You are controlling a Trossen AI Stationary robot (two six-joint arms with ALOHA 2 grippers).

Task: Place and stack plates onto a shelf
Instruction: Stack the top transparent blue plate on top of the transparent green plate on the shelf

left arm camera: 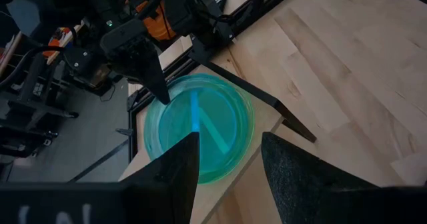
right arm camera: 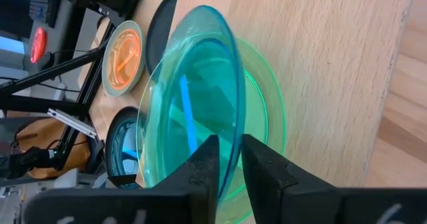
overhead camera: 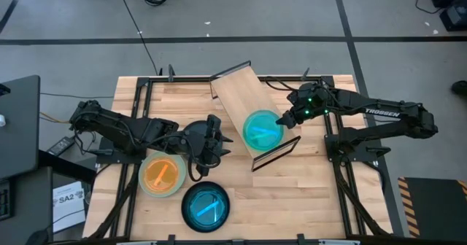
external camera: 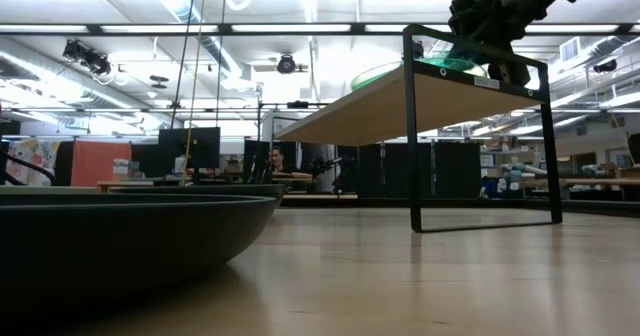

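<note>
A teal plate is over a bright green plate that lies flat on the pale wood shelf, which stands askew at the table's middle. My right gripper is shut on the teal plate's rim at the plate's right side. My left gripper is open and empty, left of the shelf and pointing at it. It also shows in the left wrist view. An orange plate lies in a pale green plate. A dark plate with a teal inside lies at the near edge. My right gripper pinches the teal plate's rim between its two fingers, one on the upper face and one below. The fingers come from the table's right, slanting down. The plate is tilted, its held edge raised above the green plate. Whether its opposite edge rests there, I cannot tell.
The shelf's black wire end frame stands toward the near right, and the other frame at the far end. Bare wooden tabletop lies at the near right. In the low view the dark plate's rim fills the foreground.
</note>
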